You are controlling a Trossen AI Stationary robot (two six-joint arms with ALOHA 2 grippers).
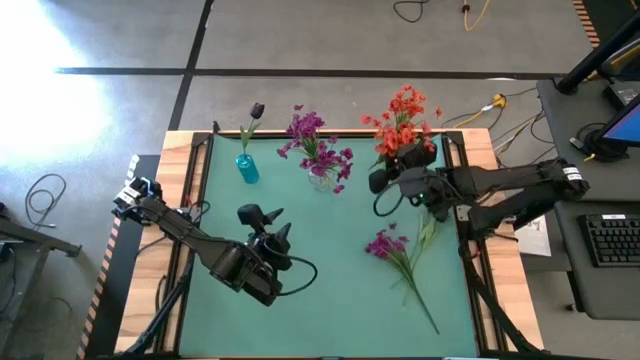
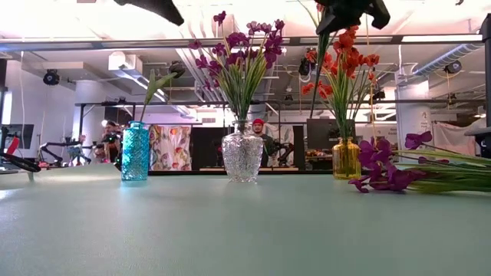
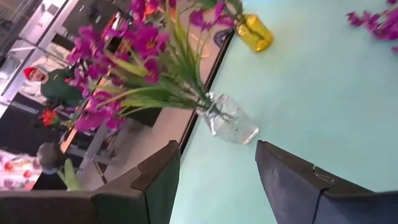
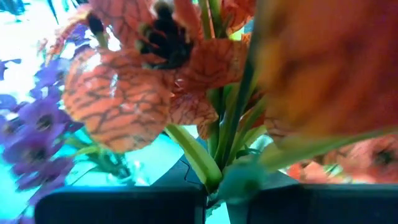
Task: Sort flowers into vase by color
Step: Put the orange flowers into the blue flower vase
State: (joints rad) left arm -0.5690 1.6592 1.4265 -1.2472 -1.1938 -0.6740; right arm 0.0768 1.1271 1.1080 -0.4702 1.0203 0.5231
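Three vases stand along the table's far side. A teal vase (image 1: 247, 168) (image 2: 135, 151) holds a dark tulip bud (image 1: 257, 110). A clear glass vase (image 1: 322, 180) (image 2: 242, 156) (image 3: 231, 119) holds magenta flowers (image 1: 318, 140) (image 2: 244, 47). A yellow vase (image 2: 346, 159) holds orange-red flowers (image 1: 404, 118) (image 2: 349, 57). One more magenta flower (image 1: 386, 243) (image 2: 387, 175) lies flat on the mat. My right gripper (image 1: 403, 166) (image 4: 214, 190) is above the yellow vase, shut on an orange flower's stem. My left gripper (image 1: 265, 222) (image 3: 217, 180) hangs open over the mat, near of the clear vase. My right gripper pinches a green stem (image 4: 217, 171) of an orange-red flower between its two fingers, just below the blossoms (image 4: 121, 102). In the low view the stem (image 2: 316, 73) hangs down from the gripper beside the yellow vase's bunch. Its lower end is hidden among the other stems.
The green mat (image 1: 330, 300) has free room across its near half and left side. The lying flower's long stem (image 1: 420, 300) slants toward the near right corner. Wooden table edges (image 1: 180, 160) frame the mat. People show in the room behind the table.
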